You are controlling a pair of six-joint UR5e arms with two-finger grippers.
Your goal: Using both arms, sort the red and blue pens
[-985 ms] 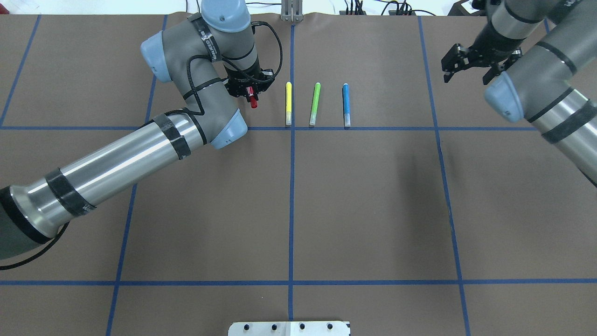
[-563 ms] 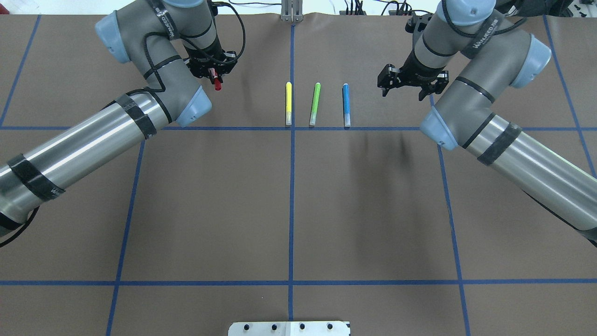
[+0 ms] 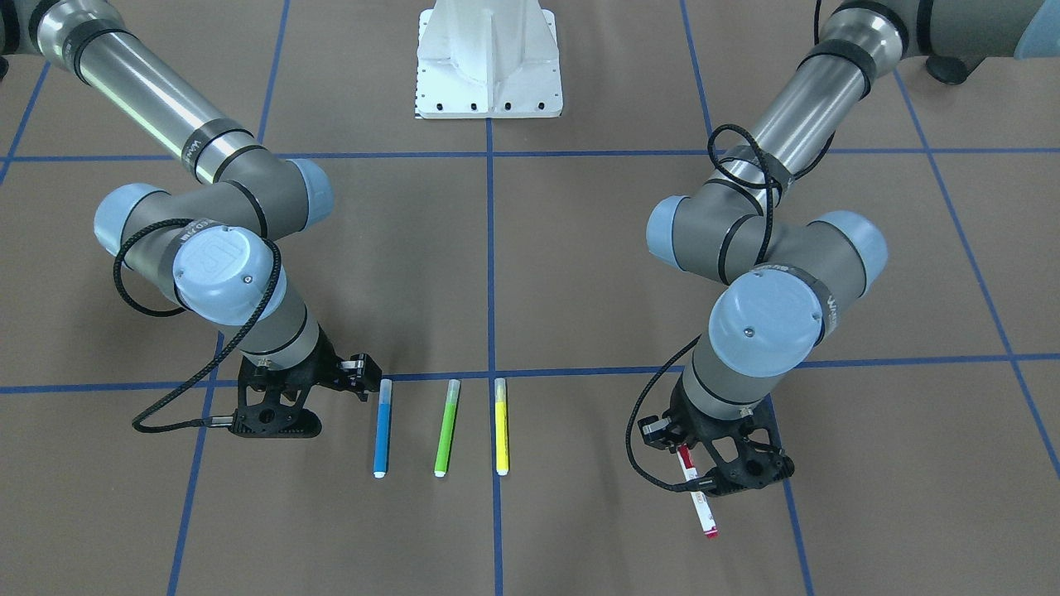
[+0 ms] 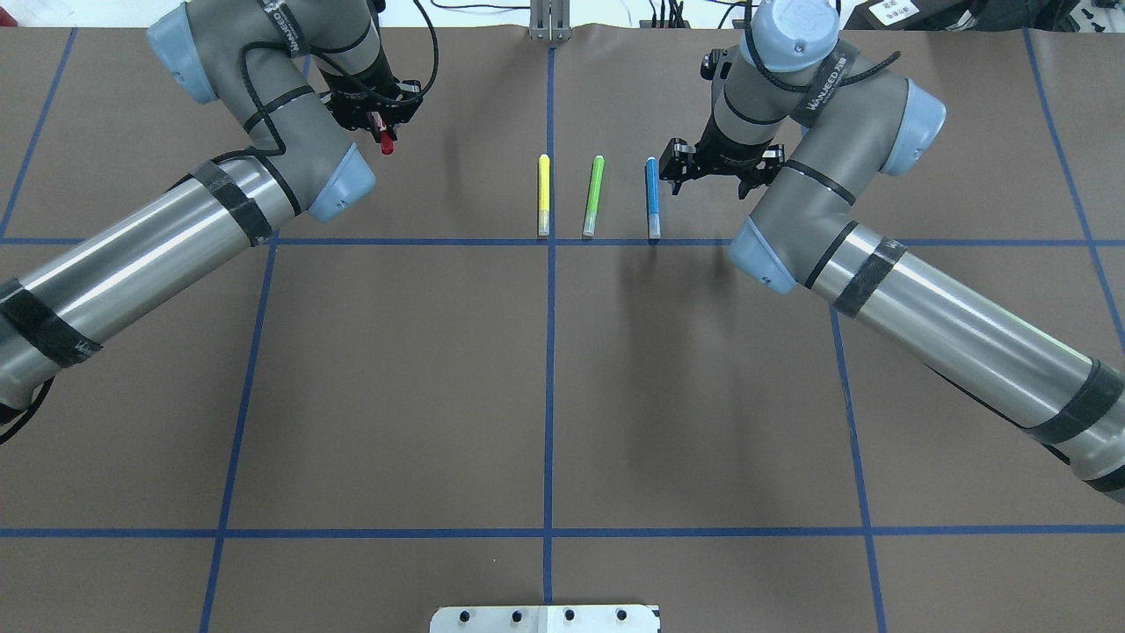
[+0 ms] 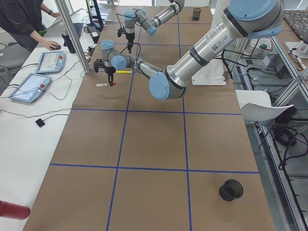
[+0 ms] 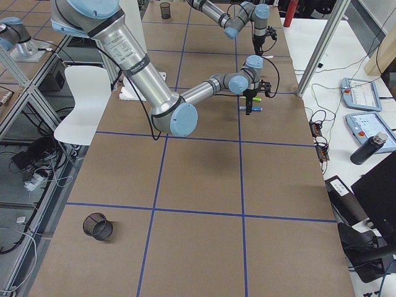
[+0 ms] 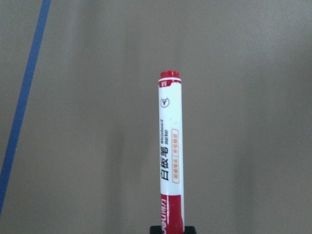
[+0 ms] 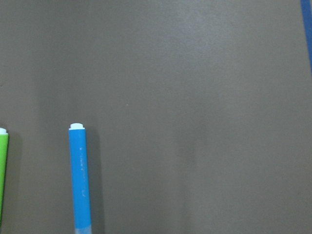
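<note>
The red pen (image 7: 170, 156), white-barrelled with a red end, sticks out of my left gripper (image 4: 373, 112), which is shut on it at the far left of the table. The same red pen (image 3: 700, 497) hangs slanted just above the brown paper. Further right, the blue pen (image 4: 651, 198) lies on the table as the rightmost of a row of three markers. My right gripper (image 4: 716, 167) hovers open just right of the blue pen's far end, with nothing between its fingers. The right wrist view shows the blue pen (image 8: 79, 180) at lower left.
A yellow marker (image 4: 543, 195) and a lime-green marker (image 4: 594, 197) lie parallel to the left of the blue pen. The white pedestal (image 3: 489, 58) stands at the robot's base. A black mesh cup (image 5: 231, 190) sits far along the table. A person stands by the side table.
My left arm has carried the red pen leftward and farther away from the row. My right arm has swung in from the right edge to just beside the blue pen.
</note>
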